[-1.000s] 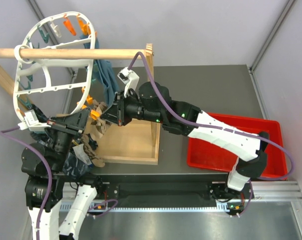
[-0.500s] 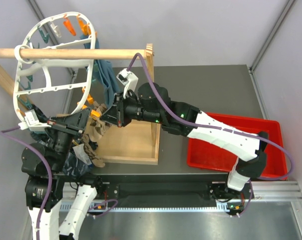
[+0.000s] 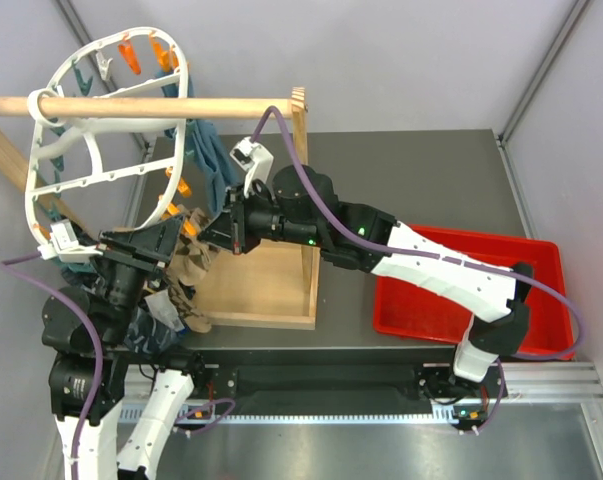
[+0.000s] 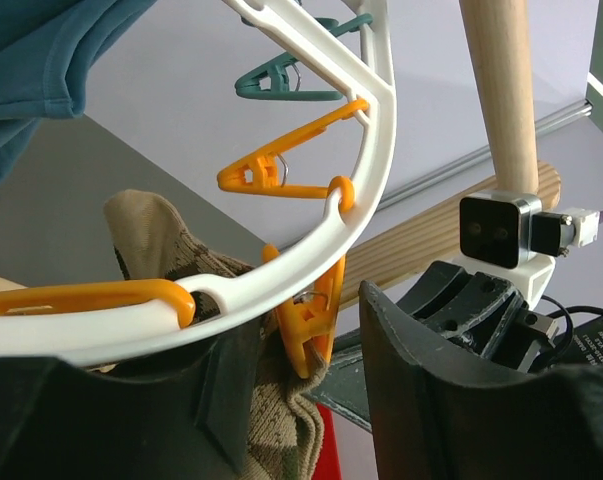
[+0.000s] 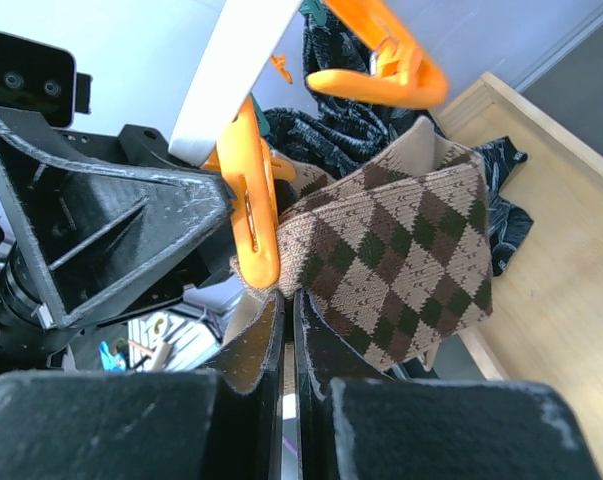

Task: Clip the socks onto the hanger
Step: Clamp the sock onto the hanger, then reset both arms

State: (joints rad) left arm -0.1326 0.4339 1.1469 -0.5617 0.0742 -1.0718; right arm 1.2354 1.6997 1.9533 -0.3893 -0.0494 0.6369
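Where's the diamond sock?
Right wrist view: the sock sits mid-frame, by an orange peg under the white hanger, its corner at the tips of the right gripper.

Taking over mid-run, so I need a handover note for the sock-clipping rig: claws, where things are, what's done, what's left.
Left claw: open, straddling the rim of the big white plastic oval hanger at an orange plastic peg.
Right claw: shut, apparently pinching the edge of the brown-beige argyle fabric sock.
Done: the peg looks clamped on the sock's top edge.
Left: check the peg holds, release the right claw, back both arms off. Can't tell whether other socks remain.
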